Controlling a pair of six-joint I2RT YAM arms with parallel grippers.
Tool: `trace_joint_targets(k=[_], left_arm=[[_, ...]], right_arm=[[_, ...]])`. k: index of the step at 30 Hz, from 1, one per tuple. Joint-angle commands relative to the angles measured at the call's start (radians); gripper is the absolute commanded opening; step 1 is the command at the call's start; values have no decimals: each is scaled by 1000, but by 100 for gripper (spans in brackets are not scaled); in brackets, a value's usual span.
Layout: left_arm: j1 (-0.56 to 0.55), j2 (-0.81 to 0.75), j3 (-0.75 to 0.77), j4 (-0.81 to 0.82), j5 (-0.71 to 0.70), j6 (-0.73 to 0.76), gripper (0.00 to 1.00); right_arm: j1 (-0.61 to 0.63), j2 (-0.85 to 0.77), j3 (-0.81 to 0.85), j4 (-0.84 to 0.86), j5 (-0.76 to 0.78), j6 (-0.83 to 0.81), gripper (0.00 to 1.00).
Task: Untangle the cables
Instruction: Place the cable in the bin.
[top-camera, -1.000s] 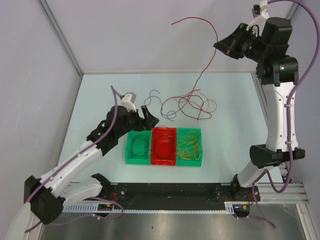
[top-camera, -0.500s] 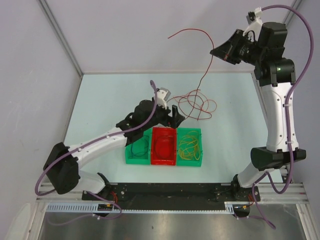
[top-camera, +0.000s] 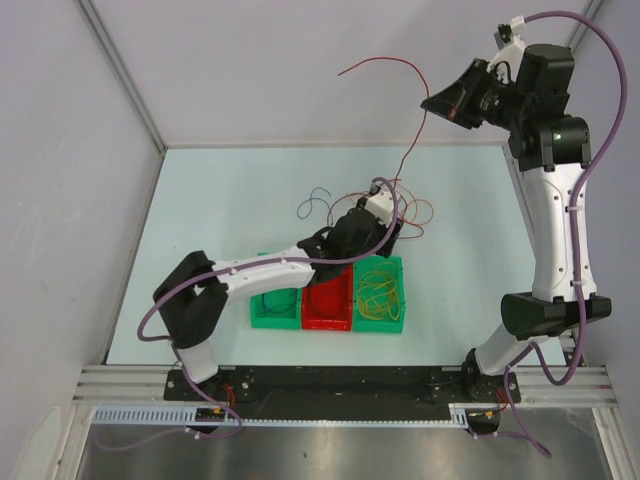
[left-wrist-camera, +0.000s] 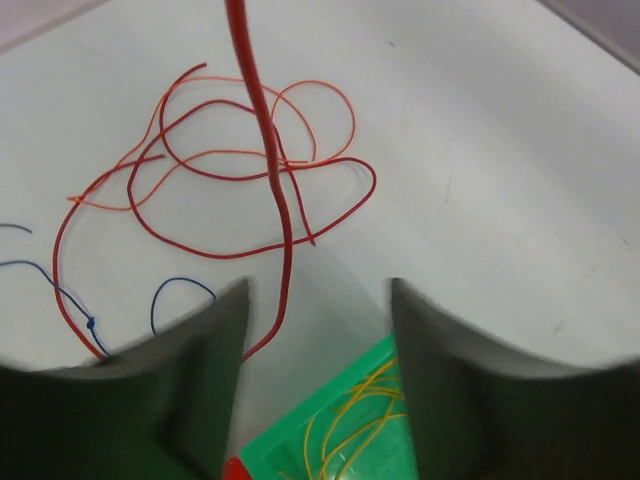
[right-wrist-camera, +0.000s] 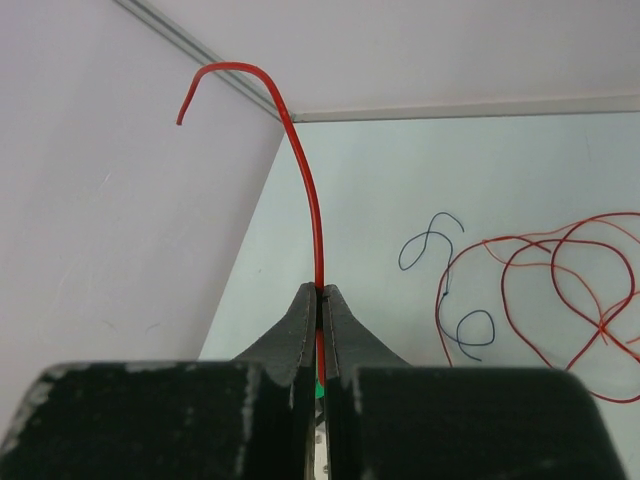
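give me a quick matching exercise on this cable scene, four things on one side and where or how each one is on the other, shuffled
Things
1. red cable
2. blue cable
3. yellow cables
4. left gripper

Place or state
A. coiled inside the green bin at the right end of the row
B. open, low over the table
C. pinched in the right gripper and lifted high
D. lying loose on the table, no gripper on it

Pairs: 1-C, 2-D, 3-A, 4-B
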Motion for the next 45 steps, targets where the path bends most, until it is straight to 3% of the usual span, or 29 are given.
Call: trace_joint_targets(k=[1, 2, 4, 8, 14, 23, 30, 38, 42, 45], left_arm=[[-5, 53, 94, 32, -92, 50, 46], [-8, 63, 102, 27, -108, 49, 35], [-12, 63, 111, 7, -130, 43, 0], [-25, -5, 122, -83, -130, 44, 0], [-25, -233, 90, -180, -47, 55, 0], [-22, -454, 254, -359, 42, 78, 0], [18, -402, 574, -432, 63, 93, 0], [64, -263, 852, -456, 22, 142, 0], [73, -226, 886, -543, -38, 167, 0], [73, -311, 707, -496, -41, 124, 0]], right_arm=[[-12, -1, 42, 9, -23, 10, 0], [-14, -1, 40, 9, -21, 7, 0], [-17, -1, 35, 7, -20, 6, 0], [-25, 6, 6, 12, 3, -4, 0], [-66, 77, -46, 38, 15, 8, 0], [-48, 115, -266, 170, -6, 44, 0], [60, 94, -538, 305, -5, 71, 0], [236, 94, -695, 398, 20, 101, 0], [276, 117, -693, 406, 23, 110, 0], [291, 104, -687, 408, 14, 105, 0]])
